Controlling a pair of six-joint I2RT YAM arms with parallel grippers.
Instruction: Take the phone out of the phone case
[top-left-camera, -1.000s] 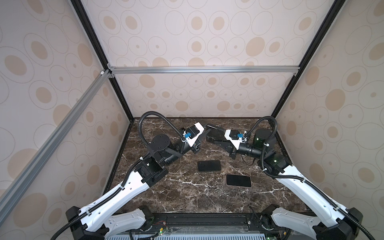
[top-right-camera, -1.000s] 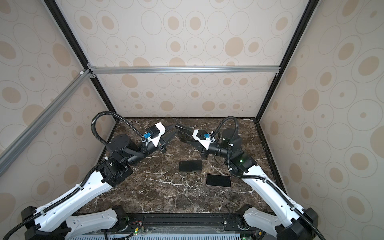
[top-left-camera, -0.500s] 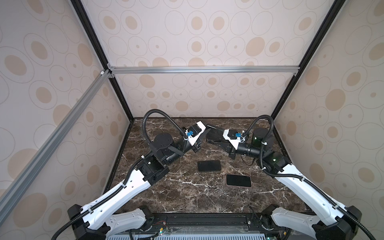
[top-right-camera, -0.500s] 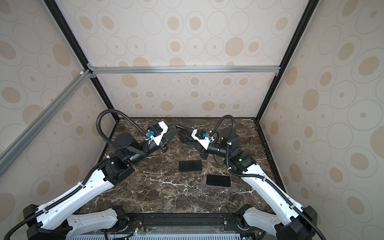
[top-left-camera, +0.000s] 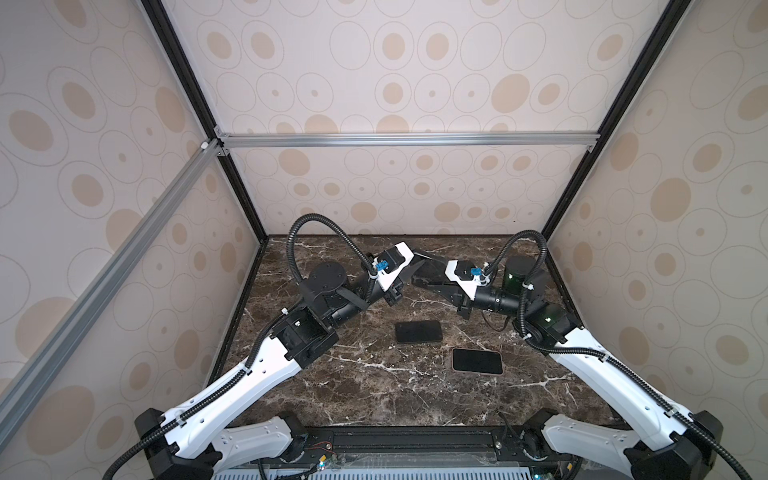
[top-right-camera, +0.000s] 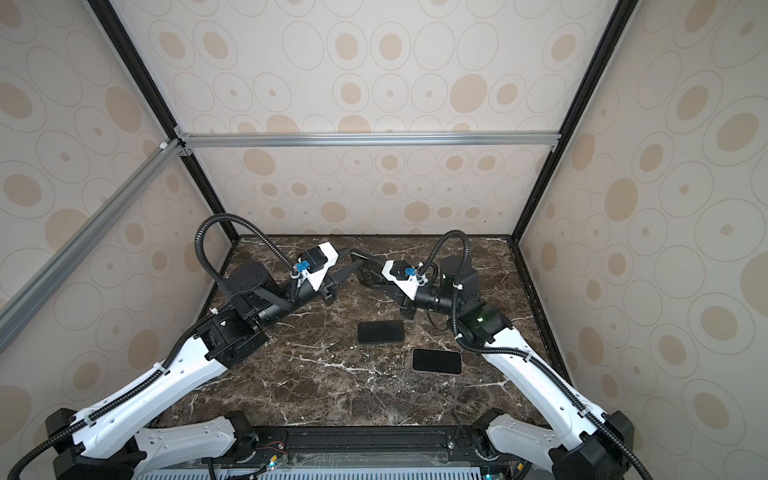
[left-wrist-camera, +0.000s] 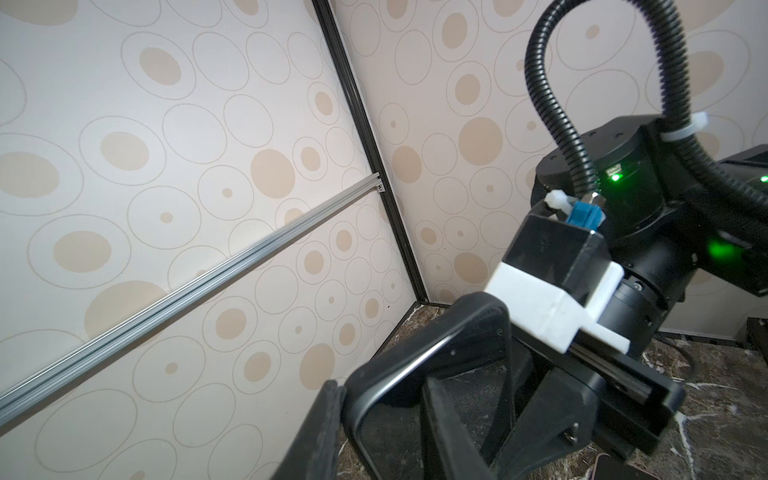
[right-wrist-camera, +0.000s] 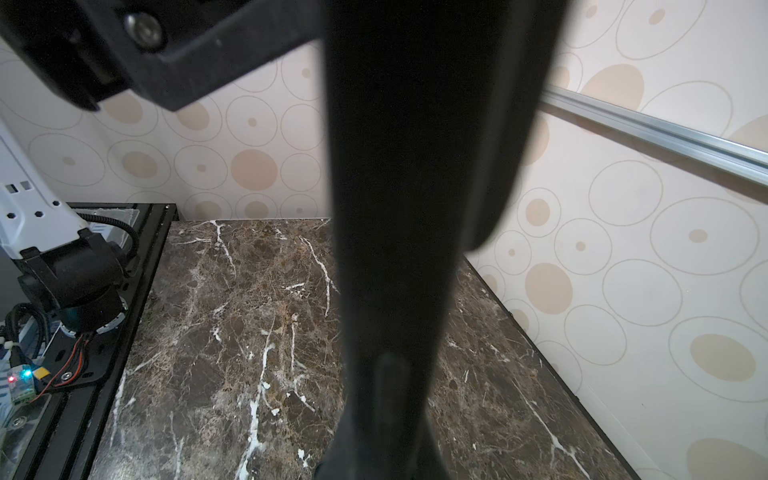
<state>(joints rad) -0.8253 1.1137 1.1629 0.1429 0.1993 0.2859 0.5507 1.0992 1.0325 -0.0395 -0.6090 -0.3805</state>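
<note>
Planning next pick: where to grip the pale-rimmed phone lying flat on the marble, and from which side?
Grip the pale-rimmed phone across its two long edges near mid-length, coming straight down from above. It lies flat on the table, long axis side to side in both top views, apart from the black phone, so both long edges look free. It is thin, so descend fully.

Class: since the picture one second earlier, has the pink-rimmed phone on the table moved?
No. The pink-rimmed phone lies where it did, at the same gap from the front edge of the table.
</note>
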